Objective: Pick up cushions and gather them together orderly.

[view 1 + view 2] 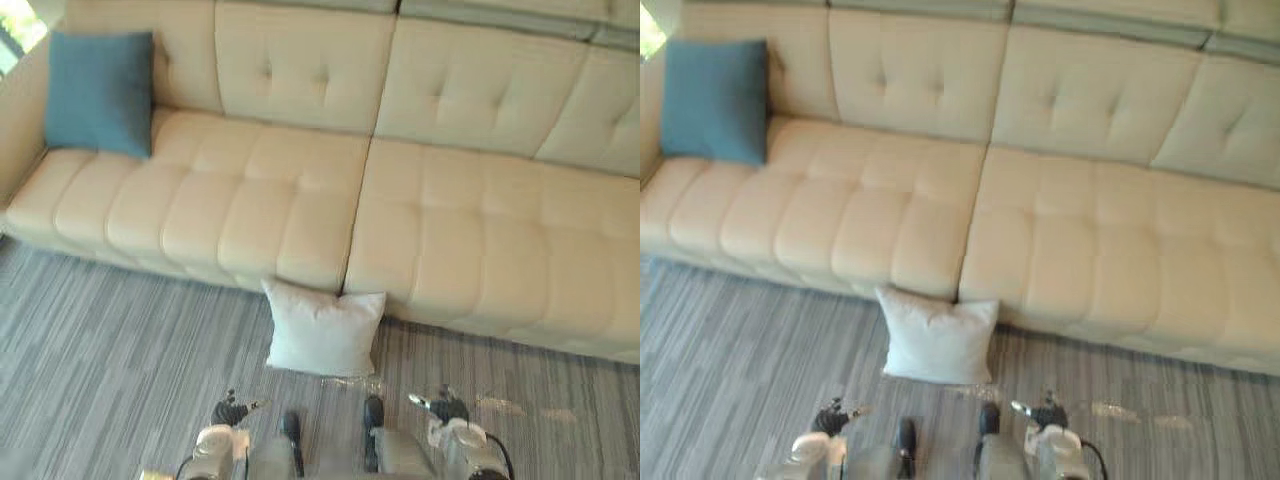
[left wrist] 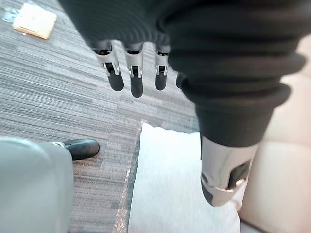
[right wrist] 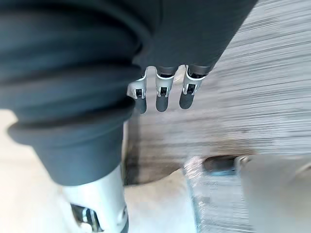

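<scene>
A white cushion (image 1: pixel 325 330) stands on the grey carpet, leaning against the sofa's front near the seam between its two seats. A blue cushion (image 1: pixel 100 92) leans upright in the sofa's far left corner, against the backrest. My left hand (image 2: pixel 136 73) hangs low above the carpet, fingers straight and holding nothing, with the white cushion (image 2: pixel 180 194) just past its thumb. On the other side of that cushion my right hand (image 3: pixel 163 92) also hangs with straight fingers, empty. Both hands are apart from the cushion.
The long cream sofa (image 1: pixel 450 230) spans the view, its seats bare apart from the blue cushion. Striped grey carpet (image 1: pixel 120 340) lies before it. A small flat tan object (image 2: pixel 34 20) lies on the carpet to my left.
</scene>
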